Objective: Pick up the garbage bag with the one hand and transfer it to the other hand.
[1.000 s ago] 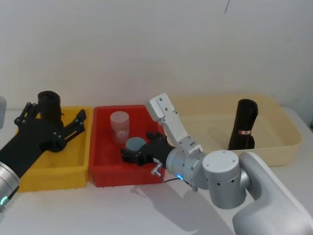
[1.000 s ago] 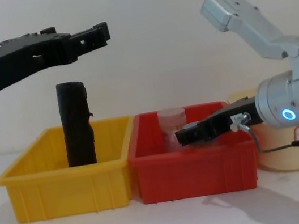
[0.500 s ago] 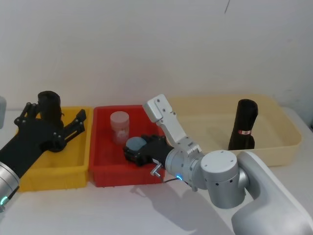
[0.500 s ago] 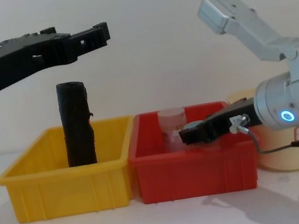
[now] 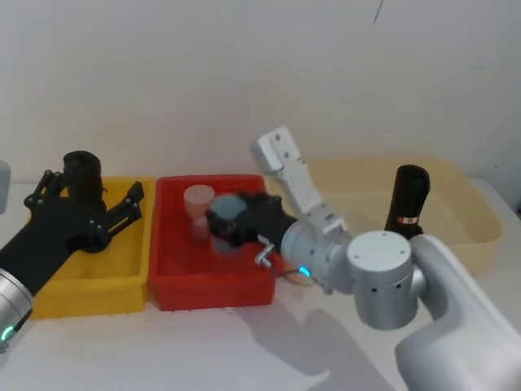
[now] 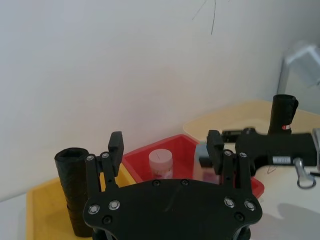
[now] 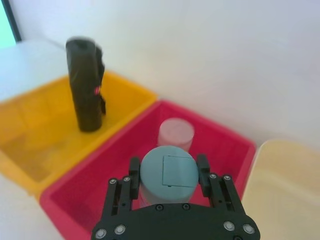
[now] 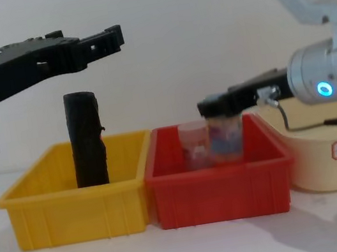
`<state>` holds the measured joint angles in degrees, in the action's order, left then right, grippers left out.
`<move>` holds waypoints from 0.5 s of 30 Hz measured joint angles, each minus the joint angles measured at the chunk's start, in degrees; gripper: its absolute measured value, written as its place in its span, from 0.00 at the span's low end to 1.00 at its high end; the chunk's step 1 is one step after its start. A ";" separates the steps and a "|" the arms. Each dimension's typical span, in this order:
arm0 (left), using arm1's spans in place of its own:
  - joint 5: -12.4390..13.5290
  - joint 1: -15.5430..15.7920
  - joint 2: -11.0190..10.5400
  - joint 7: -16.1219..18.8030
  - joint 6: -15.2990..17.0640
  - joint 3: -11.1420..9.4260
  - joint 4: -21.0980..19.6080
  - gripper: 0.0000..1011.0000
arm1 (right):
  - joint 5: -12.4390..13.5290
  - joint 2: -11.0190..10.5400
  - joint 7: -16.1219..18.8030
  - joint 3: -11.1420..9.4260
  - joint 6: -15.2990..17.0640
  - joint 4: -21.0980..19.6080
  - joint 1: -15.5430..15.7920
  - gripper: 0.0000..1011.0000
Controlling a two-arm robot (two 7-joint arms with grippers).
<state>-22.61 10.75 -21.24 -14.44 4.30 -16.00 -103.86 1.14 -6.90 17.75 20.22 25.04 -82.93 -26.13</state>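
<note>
The garbage bag [image 5: 409, 208], a tall black roll with a red-and-white band, stands upright in the beige bin [image 5: 466, 238] at the right; the left wrist view shows the bag [image 6: 283, 114] far off. My right gripper [image 5: 229, 221] is well left of it, over the red bin [image 5: 210, 287]. It is shut on a clear jar with a grey-blue lid [image 7: 167, 172], and the jar [image 8: 225, 136] hangs just above the bin floor. My left gripper [image 5: 91, 192] hovers open above the yellow bin [image 5: 85, 287], fingers [image 8: 116, 37] spread wide.
A black roll [image 8: 86, 140] with a small red mark on its side stands upright in the yellow bin, under the left gripper. A second jar with a pale lid [image 5: 199, 202] sits in the red bin behind the held one. The three bins stand side by side; bare white table lies in front.
My right gripper has risen with the grey-lidded jar, lifting it off the red bin's floor and slightly back. The left arm and both rolls have not moved.
</note>
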 joint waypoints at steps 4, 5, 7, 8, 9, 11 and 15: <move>0.00 0.00 0.00 0.00 0.00 0.00 0.00 0.99 | 0.59 0.02 -0.78 -1.37 -1.01 -1.62 -0.53 0.66; 0.00 0.00 0.00 0.00 0.00 0.00 0.00 0.99 | 0.67 0.01 -0.97 -1.63 -1.16 -1.83 -0.65 0.66; 0.00 0.00 0.00 0.00 0.00 0.00 0.00 0.99 | 0.83 -0.01 -1.41 -2.13 -1.53 -2.18 -0.87 0.66; 0.00 0.00 0.00 0.00 0.00 0.00 0.00 0.99 | 0.95 -0.05 -1.81 -2.65 -1.82 -2.48 -1.12 0.66; 0.00 0.00 0.00 0.00 0.00 0.00 0.00 0.99 | 1.00 -0.08 -2.01 -3.02 -1.98 -2.64 -1.28 0.66; 0.00 0.00 0.00 0.00 0.00 0.00 0.00 0.99 | 1.09 -0.19 -2.51 -3.61 -2.29 -2.82 -1.53 0.66; 0.00 0.00 0.00 0.00 0.00 0.00 0.00 0.99 | 1.09 -0.61 -3.47 -4.83 -2.90 -2.95 -2.12 0.66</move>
<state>-22.61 10.74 -21.24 -14.44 4.30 -16.00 -103.86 2.23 -7.51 14.28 15.39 22.14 -85.88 -28.25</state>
